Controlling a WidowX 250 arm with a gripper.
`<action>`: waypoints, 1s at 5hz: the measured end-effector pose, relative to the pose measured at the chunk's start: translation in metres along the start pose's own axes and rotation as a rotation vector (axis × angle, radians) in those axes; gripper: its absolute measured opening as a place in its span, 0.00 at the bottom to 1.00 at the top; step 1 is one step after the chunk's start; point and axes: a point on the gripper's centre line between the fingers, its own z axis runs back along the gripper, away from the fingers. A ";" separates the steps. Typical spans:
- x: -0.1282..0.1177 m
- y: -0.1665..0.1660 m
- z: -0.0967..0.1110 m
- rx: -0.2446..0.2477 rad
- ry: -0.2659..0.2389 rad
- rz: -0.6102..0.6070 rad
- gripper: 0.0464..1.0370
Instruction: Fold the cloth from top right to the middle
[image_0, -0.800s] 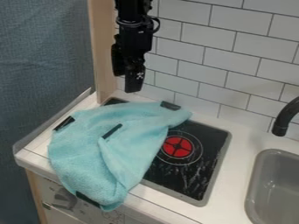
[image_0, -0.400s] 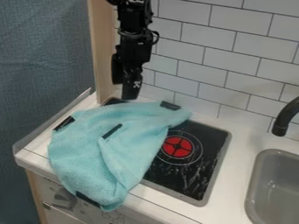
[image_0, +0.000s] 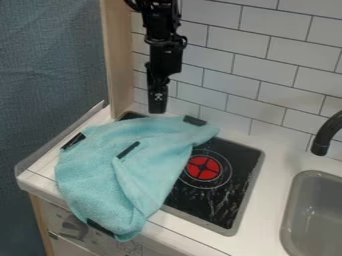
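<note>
**Teal cloth (image_0: 93, 170) lies askew over the toy stove (image_0: 234, 205), its long axis slanting from upper right to lower left**

The cloth covers the stove's left part and some of the white tabletop (image_0: 277, 162), with its lower end hanging over the front edge. Its narrower upper corner points right and back, toward the tiled wall (image_0: 260, 75). Dark strips mark the upper right corner, the left corner, the middle and the lower end. A raised fold runs down from the middle strip; what lies beneath is hidden.

The black tool (image_0: 157, 109) hangs upright by the cloth's back edge; whether it touches cannot be told, nor whether it stands apart or together. It bears a small pale mark. The arm (image_0: 160, 25) is cut off at the top.

Right of the cloth, the red burner (image_0: 202, 172) shows. The gray sink (image_0: 288, 215) and black faucet (image_0: 322, 140) are cut off at the right. Below the cloth, a dark knob (image_0: 75, 227) is hard to make out.
</note>
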 end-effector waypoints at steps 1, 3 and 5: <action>0.011 0.006 -0.017 -0.027 -0.009 -0.124 0.96; 0.046 0.013 -0.033 -0.029 -0.063 -0.305 0.96; 0.061 0.020 -0.055 -0.012 0.013 -0.385 0.96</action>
